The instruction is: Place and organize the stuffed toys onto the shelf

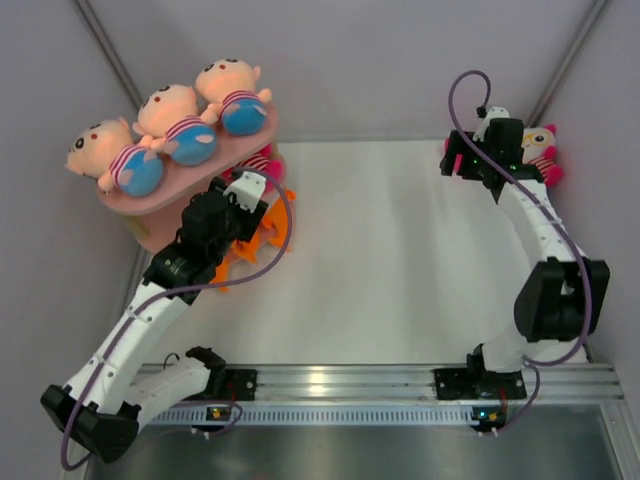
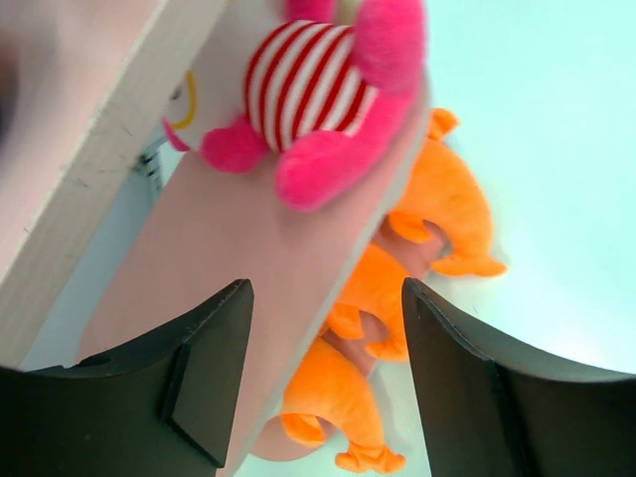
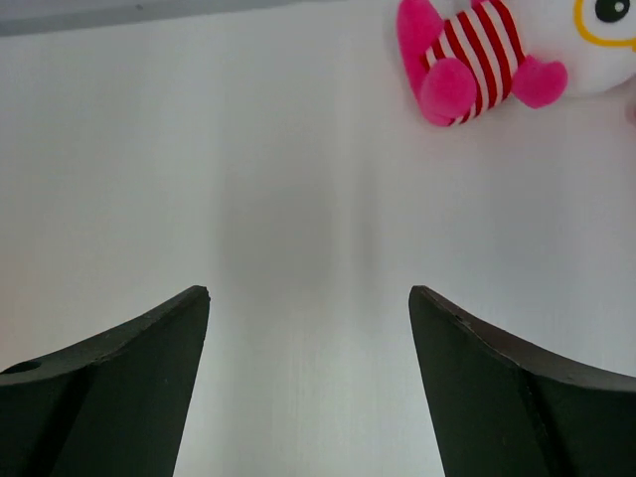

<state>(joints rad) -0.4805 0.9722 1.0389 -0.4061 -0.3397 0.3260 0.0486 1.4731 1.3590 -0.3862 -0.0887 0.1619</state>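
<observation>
Three peach-headed boy dolls (image 1: pixel 165 135) lie in a row on the top board of the pink shelf (image 1: pixel 235 150) at the far left. My left gripper (image 1: pixel 256 183) is open and empty beside a lower board (image 2: pixel 248 248). A white doll with a red-striped body and pink limbs (image 2: pixel 318 89) lies on that board, just ahead of the jaws (image 2: pixel 328 328). My right gripper (image 1: pixel 464 158) is open and empty over the table at the far right. Another white, pink-eared doll (image 1: pixel 543 150) lies on the table beside it, at the upper right of the right wrist view (image 3: pixel 487 50).
Orange plush animals (image 1: pixel 262 238) sit at the shelf's foot, below the board's edge in the left wrist view (image 2: pixel 437 199). Grey walls close in the white table (image 1: pixel 400 250) on the left, back and right. A metal rail (image 1: pixel 380 385) runs along the near edge.
</observation>
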